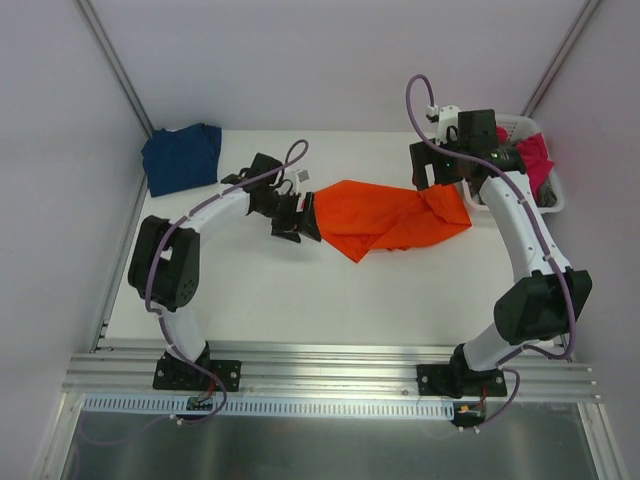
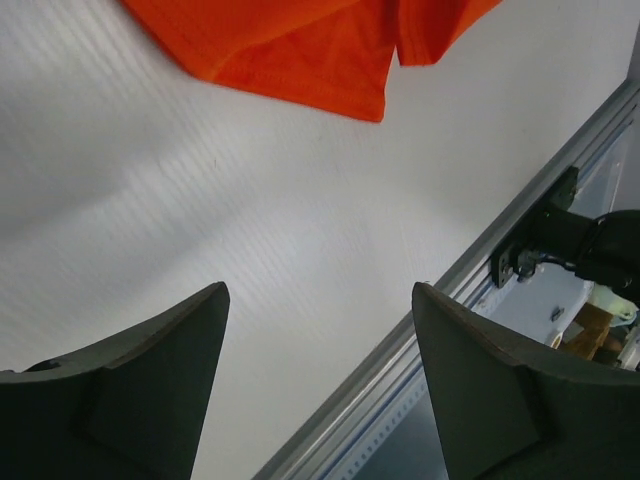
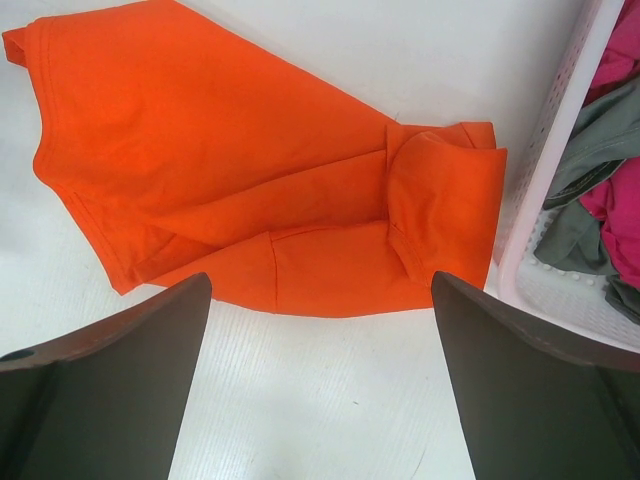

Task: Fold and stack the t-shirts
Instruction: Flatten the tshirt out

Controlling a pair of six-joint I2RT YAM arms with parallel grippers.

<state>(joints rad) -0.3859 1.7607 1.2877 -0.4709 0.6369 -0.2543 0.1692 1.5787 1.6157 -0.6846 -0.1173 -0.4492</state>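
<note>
White table (image 1: 300,290) — orange t-shirt (image 1: 390,218) crumpled; basket (image 1: 556,198) half hidden behind right arm (image 1: 520,215).

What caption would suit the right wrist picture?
Open right end effector above a crumpled orange t-shirt, beside a white basket of pink and grey shirts.

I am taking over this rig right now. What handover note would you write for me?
The left hand is open, empty, by the orange t-shirt, at its left end.
The right hand is open, empty, over its right end.
The navy t-shirt lies at the back-left corner; the magenta t-shirt and grey t-shirt are in the basket.
Done: navy apparently folded. Left: fold orange, then the basket shirts, stack all.
</note>
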